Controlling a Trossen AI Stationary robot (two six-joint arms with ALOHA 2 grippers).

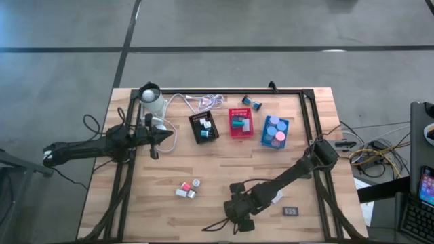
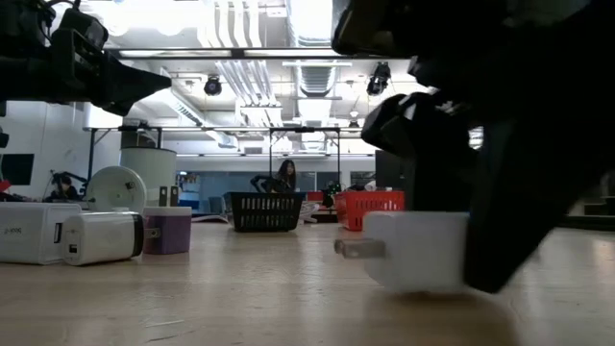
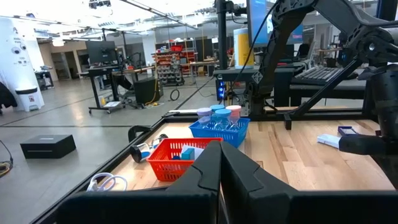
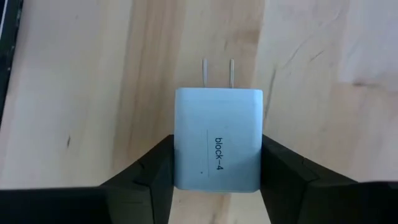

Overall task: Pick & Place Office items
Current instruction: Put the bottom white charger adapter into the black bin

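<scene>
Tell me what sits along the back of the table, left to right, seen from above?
White coiled cable → black tray → red tray → blue tray, holding clear jars with blue, purple and pink lids.

- a black mesh tray (image 1: 203,127), a red mesh tray (image 1: 239,123) and a blue mesh tray (image 1: 274,132) stand in a row across the far half of the wooden table (image 1: 217,210).
- a white coiled cable (image 1: 203,102) lies near the table's far edge, beside a white round device (image 1: 151,99).
- a person (image 2: 285,174) stands far back in the room, behind the trays.
</scene>
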